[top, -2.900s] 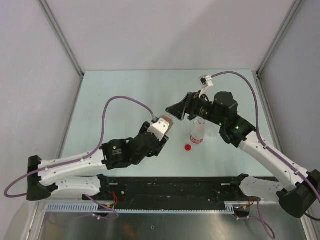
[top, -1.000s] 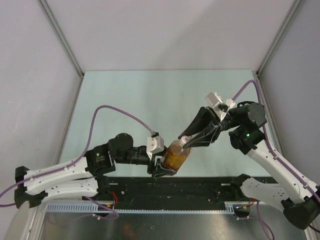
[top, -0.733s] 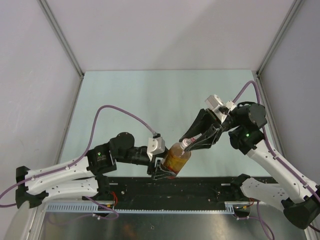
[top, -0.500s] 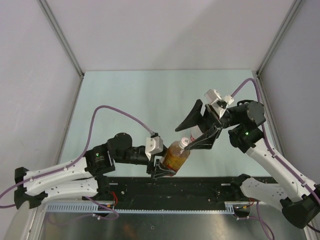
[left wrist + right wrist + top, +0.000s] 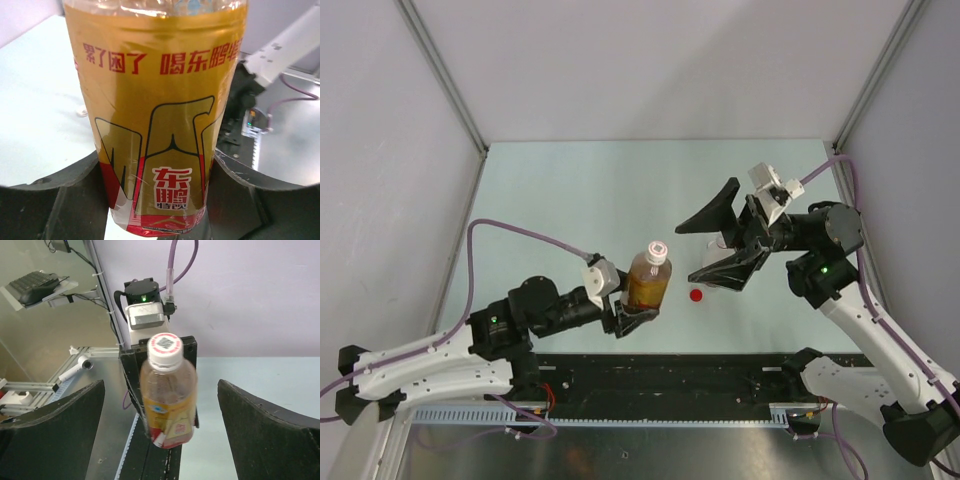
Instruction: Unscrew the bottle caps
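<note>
My left gripper is shut on the lower body of the amber bottle and holds it upright above the table's near edge. Its white cap is on the neck. In the left wrist view the bottle fills the frame between my fingers. My right gripper is open and empty, to the right of the bottle and apart from it. In the right wrist view the bottle and its cap sit between my spread fingers, further off. A red cap lies loose on the table.
A clear bottle stands behind my right gripper's lower finger, mostly hidden. In the left wrist view a small white object shows to the left of the amber bottle. The black rail runs along the near edge.
My right gripper, which was mostly open by the amber bottle's cap, has opened wider and drawn back to the right. My left gripper has pulled the bottle leftward and stood it more upright.
</note>
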### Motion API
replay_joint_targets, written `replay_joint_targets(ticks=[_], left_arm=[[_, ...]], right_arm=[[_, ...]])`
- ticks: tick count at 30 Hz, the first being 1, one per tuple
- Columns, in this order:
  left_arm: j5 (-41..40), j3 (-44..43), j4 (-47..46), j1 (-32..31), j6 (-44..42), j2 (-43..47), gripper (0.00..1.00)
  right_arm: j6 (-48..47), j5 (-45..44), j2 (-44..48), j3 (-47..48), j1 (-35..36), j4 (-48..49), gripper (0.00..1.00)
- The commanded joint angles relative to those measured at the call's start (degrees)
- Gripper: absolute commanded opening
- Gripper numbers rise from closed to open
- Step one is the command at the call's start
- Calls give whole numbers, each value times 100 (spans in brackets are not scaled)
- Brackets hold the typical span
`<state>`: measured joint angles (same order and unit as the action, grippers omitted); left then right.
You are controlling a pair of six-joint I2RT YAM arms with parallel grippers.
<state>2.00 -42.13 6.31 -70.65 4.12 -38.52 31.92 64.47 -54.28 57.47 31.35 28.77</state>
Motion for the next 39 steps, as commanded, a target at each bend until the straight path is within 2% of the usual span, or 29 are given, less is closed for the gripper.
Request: replay_joint_targets(ticks=[1, 9, 21, 29, 33, 39], left_arm=[[-1504, -51, 33, -19, 130, -42, 37], [-2677, -600, 988, -20, 415, -841, 35], [-4176, -1212, 1936, -102, 952, -1823, 31], [-4413, -1446, 2244, -133, 1078, -2189, 31], [-4337, -1465, 2284, -142, 1129, -2241, 31], [-4262, -1451, 2305, -142, 1141, -2201, 31]], right_arm=[[-134, -545, 101, 53, -39, -147, 99], [-120, -2391, 6, 47, -59, -1088, 99], [-14, -4468, -323, 232, 291, -2334, 99], [41, -4826, -759, 458, 654, -2673, 97], [40, -4873, -899, 488, 764, -2705, 87], [102, -4669, -981, 492, 799, -2607, 49]])
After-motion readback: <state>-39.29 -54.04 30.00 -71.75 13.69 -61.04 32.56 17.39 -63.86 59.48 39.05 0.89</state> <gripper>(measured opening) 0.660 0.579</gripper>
